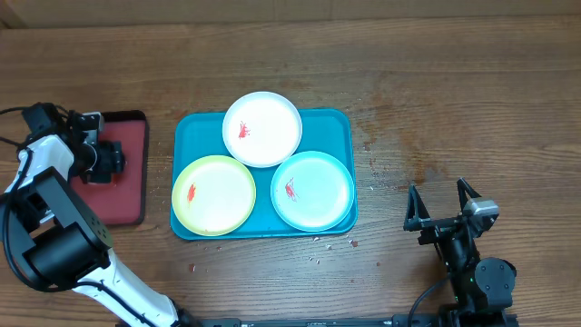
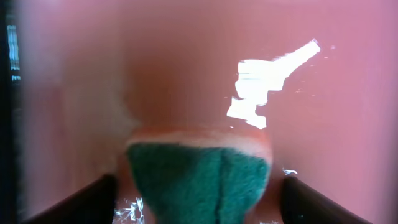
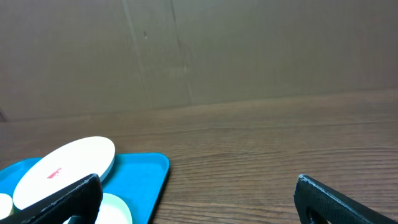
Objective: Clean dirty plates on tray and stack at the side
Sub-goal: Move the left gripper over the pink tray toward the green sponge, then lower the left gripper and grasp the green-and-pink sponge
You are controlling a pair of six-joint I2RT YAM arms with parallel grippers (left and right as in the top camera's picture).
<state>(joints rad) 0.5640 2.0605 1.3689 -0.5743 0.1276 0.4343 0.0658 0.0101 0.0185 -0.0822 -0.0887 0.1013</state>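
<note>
Left pincer [image 1: 113, 163] astride the sponge [image 2: 199, 180]; the plates [image 1: 262, 128] lie off to its right.

Your left pincer hangs over the small red tray [image 1: 127, 195], jaws apart, one either side of the sponge with a sliver of gap showing (no squeeze, as far as the blur allows). The three smeared plates sit in the teal tray [image 1: 336, 123], the yellow-green plate [image 1: 214, 194] nearest this pincer. Your right pincer [image 1: 437, 187] stands wide and empty over the table [image 1: 454, 91], with the teal tray ahead and to its left.

Three plates [image 1: 262, 128] on tray [image 1: 337, 123], smaller tray [image 1: 127, 195] to its left
</note>
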